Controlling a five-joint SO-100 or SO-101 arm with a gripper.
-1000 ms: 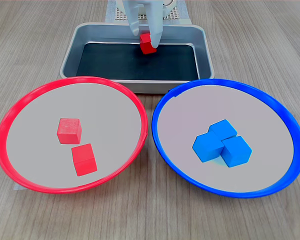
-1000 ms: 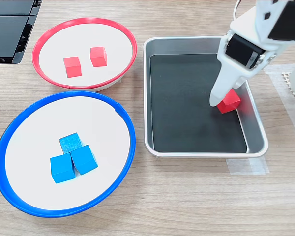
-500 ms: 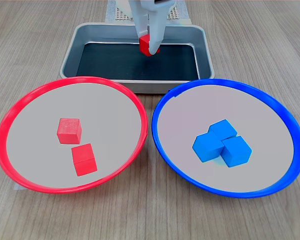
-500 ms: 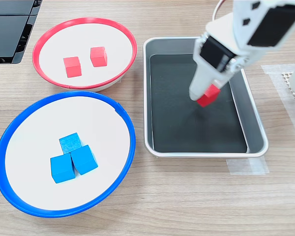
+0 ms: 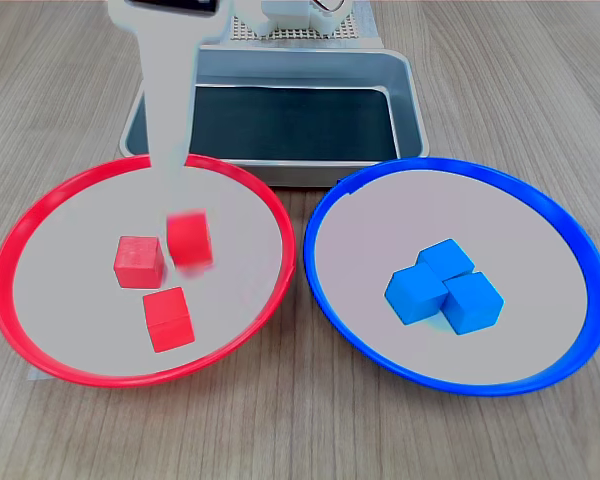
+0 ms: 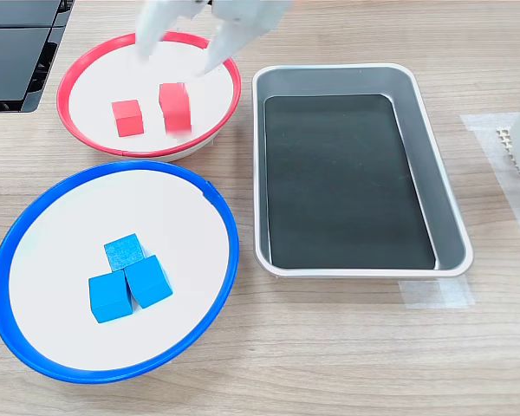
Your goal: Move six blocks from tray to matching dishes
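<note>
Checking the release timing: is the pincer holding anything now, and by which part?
Nothing looks held. In the second exterior view the pincer stands open above the red-rimmed dish, and the blurred third red block sits below it, apart from the fingers.

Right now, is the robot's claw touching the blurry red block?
Apart. In the first exterior view, dish floor shows between the gripper and the blurred red block below it.

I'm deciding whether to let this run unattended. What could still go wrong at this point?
1. The blurred red block seems to be in motion beneath the open tool. It is right next to a resting red block, so it may knock against it and tumble or shove it aside.
2. The tool hangs low over the red-rimmed dish, close to its far edge. It might clip the rim and shift the dish when pulling away.
</note>
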